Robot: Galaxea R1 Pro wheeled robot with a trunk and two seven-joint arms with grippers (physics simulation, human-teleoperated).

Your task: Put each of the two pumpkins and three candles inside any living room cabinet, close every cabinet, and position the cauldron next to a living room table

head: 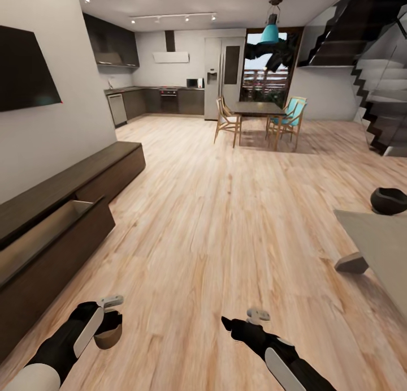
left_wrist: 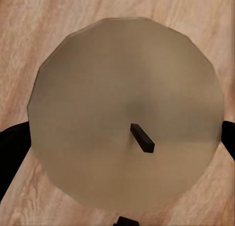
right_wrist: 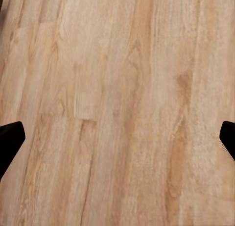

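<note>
Left gripper (head: 108, 327) low over the wood floor (head: 226, 221), fingers closed around a candle (head: 107, 337). In the left wrist view the candle (left_wrist: 125, 113) shows its round tan top with a short dark wick (left_wrist: 142, 138), a black finger (left_wrist: 12, 152) pressed against each side. Right gripper (head: 232, 325) also low over bare floor, holding nothing; right wrist view has the finger tips (right_wrist: 10, 138) spread wide at the frame edges with only planks between.

Cabinet (head: 85, 181) runs along the left wall, dark brown, with one drawer (head: 51, 238) pulled out and open on top, just beside the left arm; drawer contents cannot be made out. Wall TV (head: 25, 68) above it.

Table (head: 379, 249) pokes in at right, grey top, one leg visible. Cauldron (head: 389, 201) sits on the floor just beyond the table's far corner, near it.

Far back: dining table with chairs (head: 257, 119), kitchen counters (head: 152, 99), fridge (head: 223, 77), teal pendant lamp (head: 270, 31), staircase (head: 373, 85) at right. Open floor between robot and all of these.
</note>
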